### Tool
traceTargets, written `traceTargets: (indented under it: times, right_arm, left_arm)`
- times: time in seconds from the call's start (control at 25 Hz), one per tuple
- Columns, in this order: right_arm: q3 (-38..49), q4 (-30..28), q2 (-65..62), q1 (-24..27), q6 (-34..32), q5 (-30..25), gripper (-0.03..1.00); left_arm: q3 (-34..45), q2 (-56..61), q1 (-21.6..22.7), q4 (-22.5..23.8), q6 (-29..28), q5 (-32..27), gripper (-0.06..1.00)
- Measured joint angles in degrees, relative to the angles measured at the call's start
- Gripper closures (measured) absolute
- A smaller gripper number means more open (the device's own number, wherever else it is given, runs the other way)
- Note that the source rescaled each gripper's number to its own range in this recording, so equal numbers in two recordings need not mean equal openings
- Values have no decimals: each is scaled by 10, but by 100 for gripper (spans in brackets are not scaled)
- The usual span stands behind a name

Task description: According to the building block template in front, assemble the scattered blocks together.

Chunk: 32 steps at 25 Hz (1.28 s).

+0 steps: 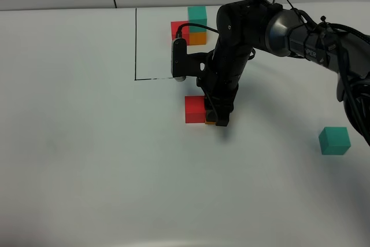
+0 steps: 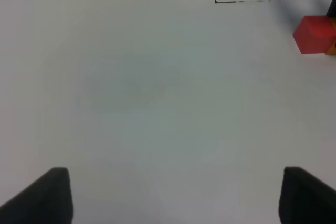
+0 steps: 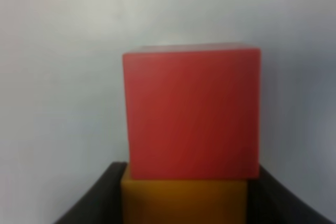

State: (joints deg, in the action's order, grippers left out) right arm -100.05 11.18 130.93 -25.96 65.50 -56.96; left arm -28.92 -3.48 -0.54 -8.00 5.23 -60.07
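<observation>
On your white desk (image 1: 87, 172), the building block template (image 1: 191, 27) sits at the back. The base row looks nearly done: the orange block (image 3: 184, 200), clamped in your right fingers (image 3: 100, 203), touches the red block (image 1: 195, 109). The teal block (image 1: 335, 140) lies well apart, not yet stacked. Your left fingers (image 2: 52, 198) hang wide and empty.

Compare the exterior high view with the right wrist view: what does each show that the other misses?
Only exterior high: the building block template at the back and the teal cube alone at the right. Only right wrist: the right gripper seen shut on the orange cube, which sits flush against the red cube. Both: the red and orange cubes, though exterior high shows only a sliver of orange.
</observation>
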Motion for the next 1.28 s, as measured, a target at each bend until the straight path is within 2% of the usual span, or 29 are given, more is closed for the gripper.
traceTargets:
  times: [0.36,0.44,0.52,0.6,0.68,0.72,0.8,1.04,1.28]
  right_arm:
    - [0,0,0,0,-16,1,96]
    - [0,1,0,0,-17,2,91]
    - [0,0,4,-1,-23,5,73]
    - [1,-4,6,-1,-33,5,47]
    - [1,-13,1,-1,-45,5,25]
    - [1,-20,-2,-1,-52,3,17]
    - [2,-35,-15,-1,-72,-9,8]
    - [41,-72,-85,32,-199,-7,4]
    - [194,-112,-184,105,-421,69,4]
  left_arm:
    - [0,0,0,0,0,0,27]
    - [0,0,0,0,0,0,27]
    - [0,0,0,0,0,0,27]
    - [0,0,0,0,0,0,27]
    - [0,0,0,0,0,0,27]
    - [0,0,0,0,0,0,27]
    - [0,0,0,0,0,0,27]
    - [0,0,0,0,0,0,27]
    - [0,0,0,0,0,0,27]
